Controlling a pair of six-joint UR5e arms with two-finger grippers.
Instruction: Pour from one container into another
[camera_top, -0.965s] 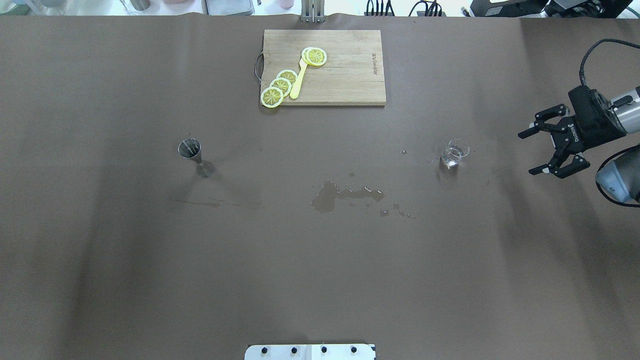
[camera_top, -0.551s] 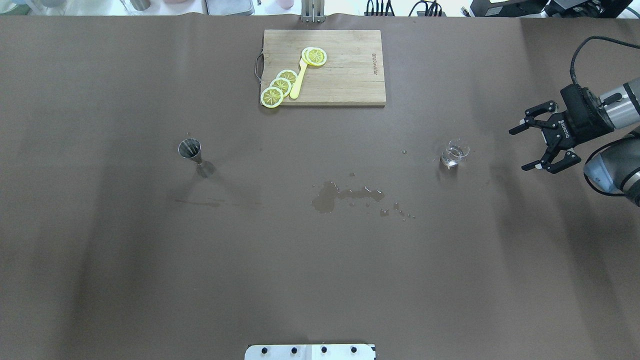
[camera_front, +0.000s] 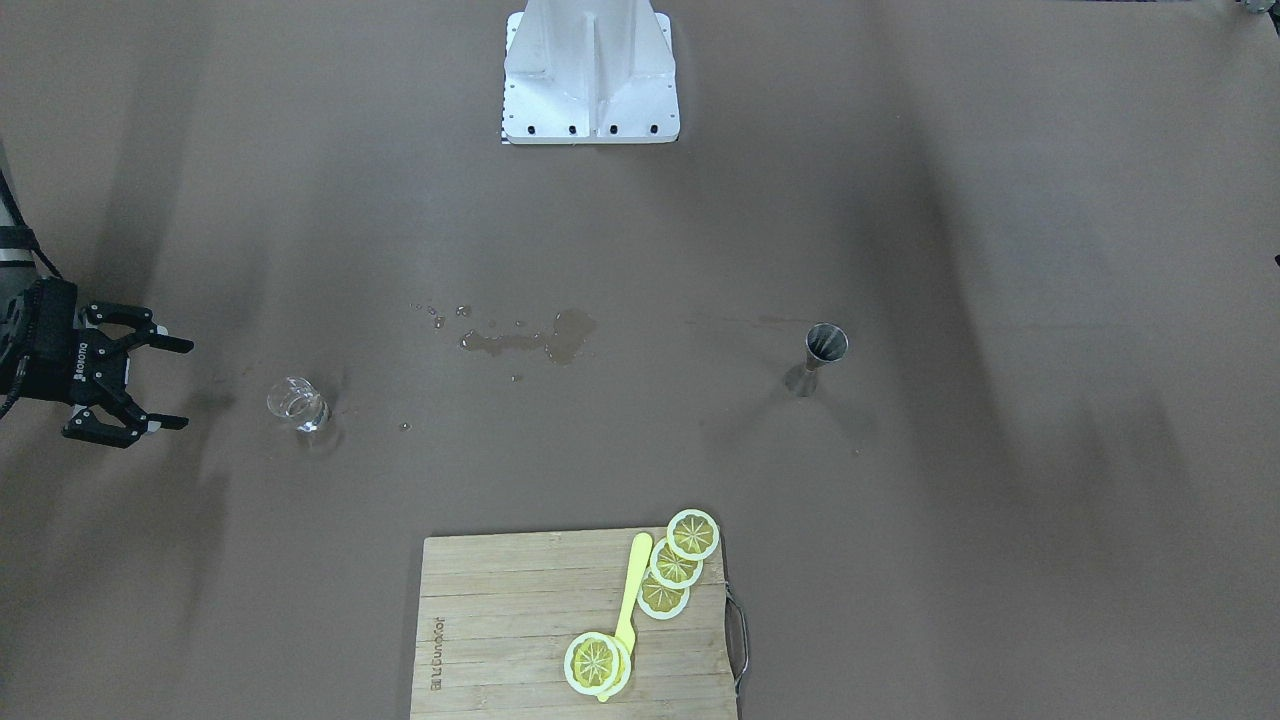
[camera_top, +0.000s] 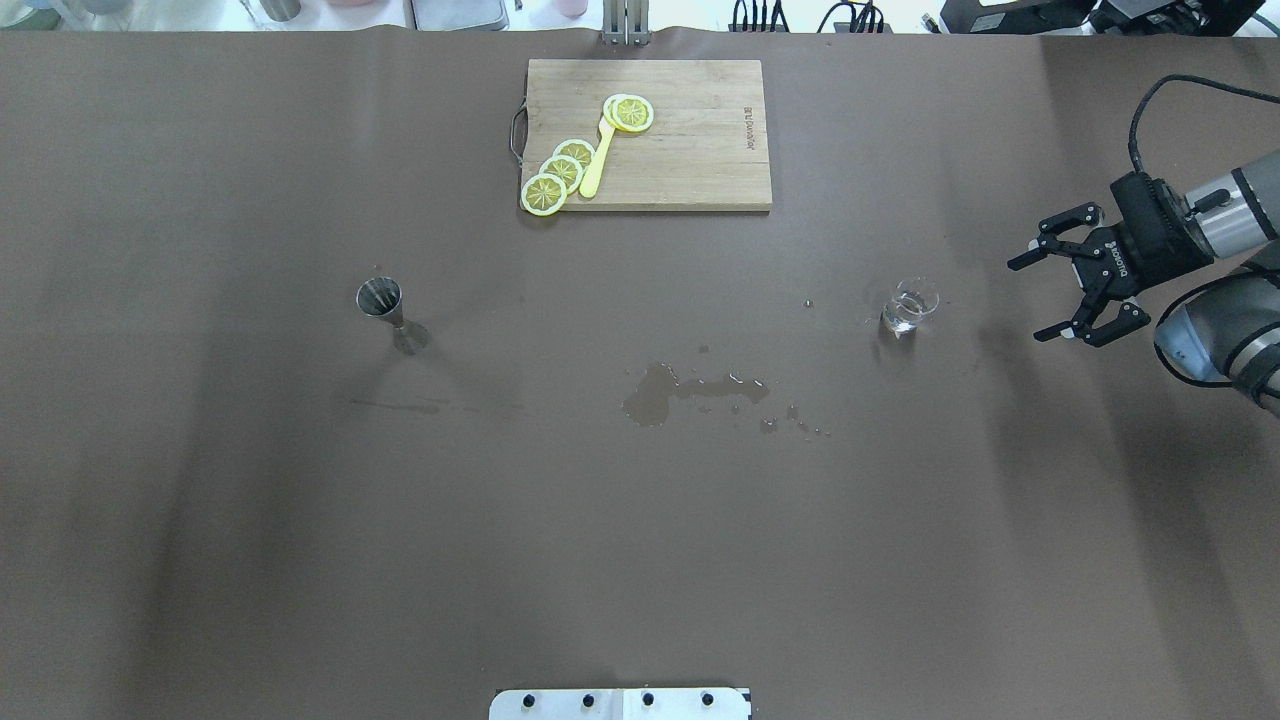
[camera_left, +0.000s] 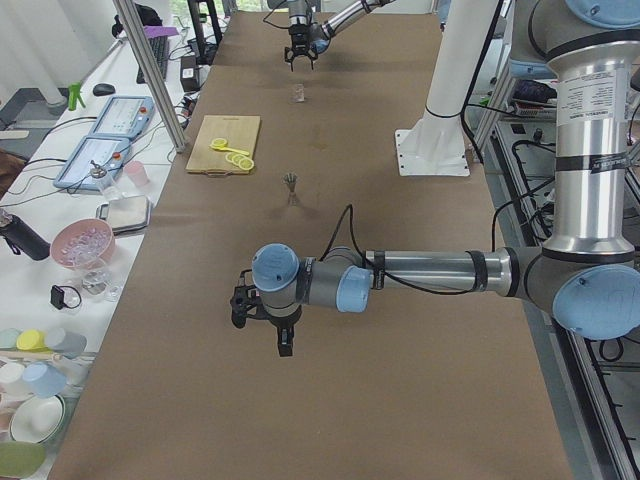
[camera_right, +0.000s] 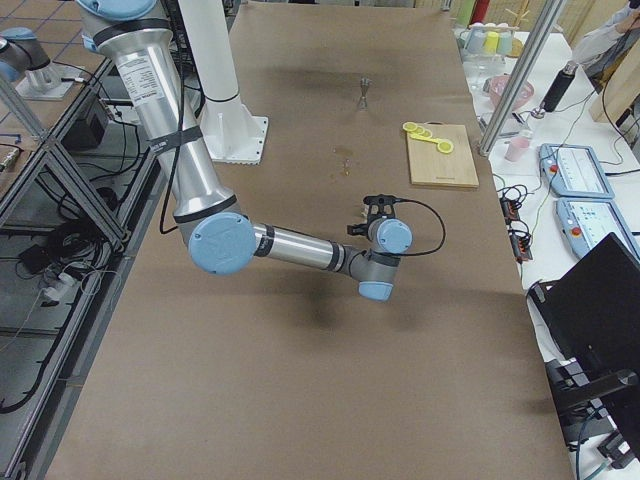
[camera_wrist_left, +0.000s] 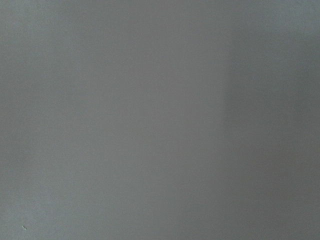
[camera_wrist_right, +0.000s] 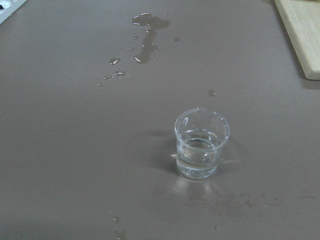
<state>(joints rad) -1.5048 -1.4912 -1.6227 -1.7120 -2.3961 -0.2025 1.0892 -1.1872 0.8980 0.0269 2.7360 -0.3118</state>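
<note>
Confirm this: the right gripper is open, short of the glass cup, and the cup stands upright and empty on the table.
Not empty: the right wrist-mounted view shows the glass cup holding clear liquid in its lower part. The rest is right: the right gripper is open, short of the cup, which stands upright on the table.

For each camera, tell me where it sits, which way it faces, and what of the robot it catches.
Front-facing: across the table, looking steeply down toward the robot's base; right pincer at its left edge.
Overhead: above the robot's base, looking forward and down; right pincer at right.
Left side: table's end, looking along it; left arm near.
Right side: opposite end; right arm near.
Left wrist: bare table only.
Right wrist: low, facing the cup; a corner of the robot's white base shows.
Shared: front-facing and overhead both show cup, jigger, board.
</note>
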